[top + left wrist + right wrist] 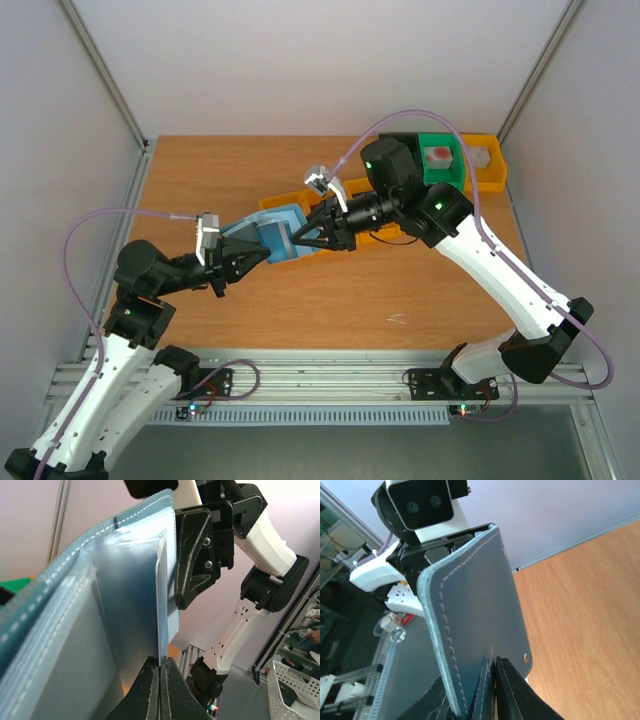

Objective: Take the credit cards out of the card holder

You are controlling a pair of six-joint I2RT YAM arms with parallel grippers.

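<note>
Left tool [161, 664] and right tool [493, 664] both pinch the card holder [272, 238].

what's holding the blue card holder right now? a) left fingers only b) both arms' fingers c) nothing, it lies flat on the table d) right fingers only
b: the left gripper and the right gripper each have their fingers shut on an edge of the card holder.

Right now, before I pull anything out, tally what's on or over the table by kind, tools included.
Blue card holder: 1
Yellow bins: 2
Green bin: 1
Blocks in the far bins (red-white block, pale block): 2
Left tool and right tool, both shut on the card holder: 2
Total: 8
</note>
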